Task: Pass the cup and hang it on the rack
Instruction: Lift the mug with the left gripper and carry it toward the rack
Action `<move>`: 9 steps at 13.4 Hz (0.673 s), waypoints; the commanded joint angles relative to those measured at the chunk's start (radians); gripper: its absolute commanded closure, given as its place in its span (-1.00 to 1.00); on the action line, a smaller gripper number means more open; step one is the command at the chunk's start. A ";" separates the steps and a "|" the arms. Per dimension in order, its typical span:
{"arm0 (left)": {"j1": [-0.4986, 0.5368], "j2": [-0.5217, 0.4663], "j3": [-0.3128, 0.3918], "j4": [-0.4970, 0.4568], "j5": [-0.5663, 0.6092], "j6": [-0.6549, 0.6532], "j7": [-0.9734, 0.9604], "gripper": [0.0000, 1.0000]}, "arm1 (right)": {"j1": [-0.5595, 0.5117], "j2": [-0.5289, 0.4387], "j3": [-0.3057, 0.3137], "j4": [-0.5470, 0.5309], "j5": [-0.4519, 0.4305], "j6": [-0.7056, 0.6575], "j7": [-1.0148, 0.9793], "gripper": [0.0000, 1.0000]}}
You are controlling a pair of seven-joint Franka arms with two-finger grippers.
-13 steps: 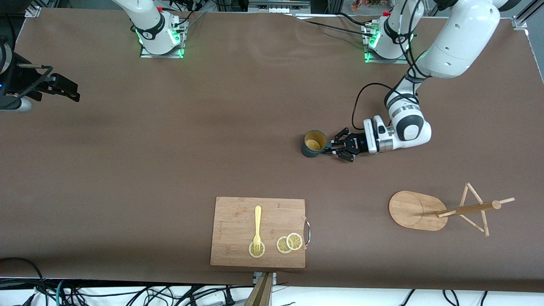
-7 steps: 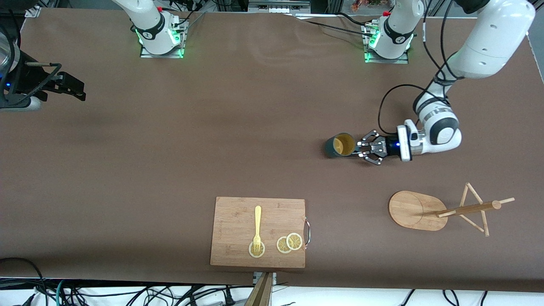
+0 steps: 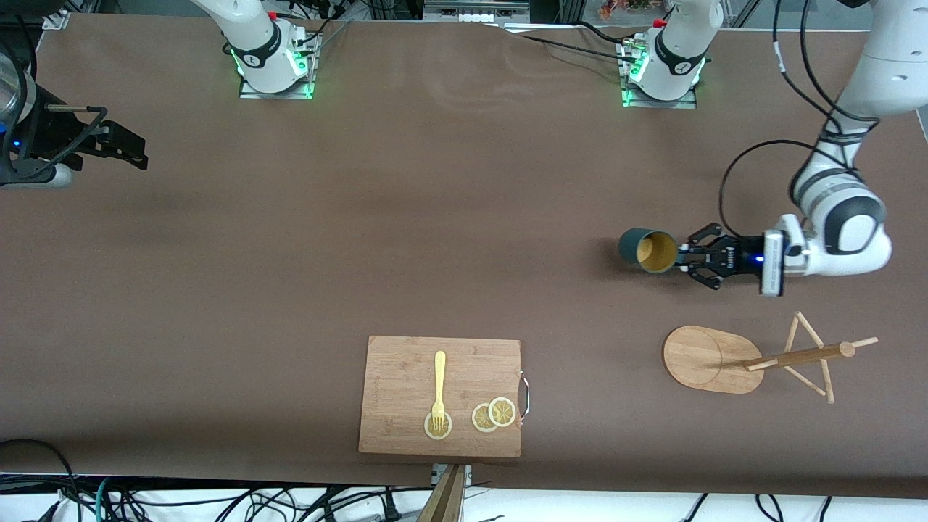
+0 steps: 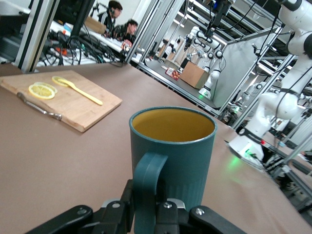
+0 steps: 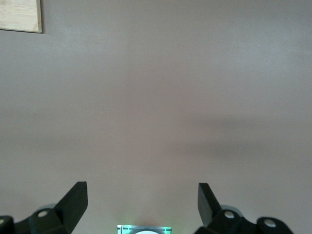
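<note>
At the right arm's end of the table the right gripper (image 3: 134, 156) waits, and only its wrist view shows the fingers (image 5: 75, 202) spread wide over bare table. The cutting board (image 3: 440, 396) carries a yellow fork (image 3: 438, 388) and lemon slices (image 3: 494, 414). The left gripper (image 3: 685, 259) is clamped on the cup (image 3: 647, 250); its wrist view shows the grip on the handle (image 4: 146, 187). The rack (image 3: 754, 359) lies nearer the camera.
</note>
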 commanded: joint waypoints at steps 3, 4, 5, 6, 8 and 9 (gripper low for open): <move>0.088 0.000 -0.007 0.037 0.103 -0.078 -0.121 1.00 | 0.005 0.002 0.004 0.020 -0.001 -0.031 -0.008 -1.00; 0.105 -0.002 -0.005 0.045 0.108 -0.097 -0.170 1.00 | 0.004 0.002 0.002 0.020 -0.001 -0.031 -0.009 -1.00; 0.120 0.000 -0.005 0.062 0.109 -0.123 -0.227 1.00 | 0.005 0.002 0.002 0.020 -0.001 -0.031 -0.009 -1.00; 0.134 0.001 -0.007 0.083 0.109 -0.146 -0.285 1.00 | 0.004 0.002 0.002 0.018 -0.001 -0.031 -0.010 -1.00; 0.140 0.007 -0.007 0.131 0.108 -0.180 -0.421 1.00 | 0.004 0.002 0.002 0.020 -0.001 -0.031 -0.010 -1.00; 0.153 0.007 -0.007 0.152 0.106 -0.204 -0.510 1.00 | 0.004 0.002 0.002 0.020 -0.001 -0.031 -0.010 -1.00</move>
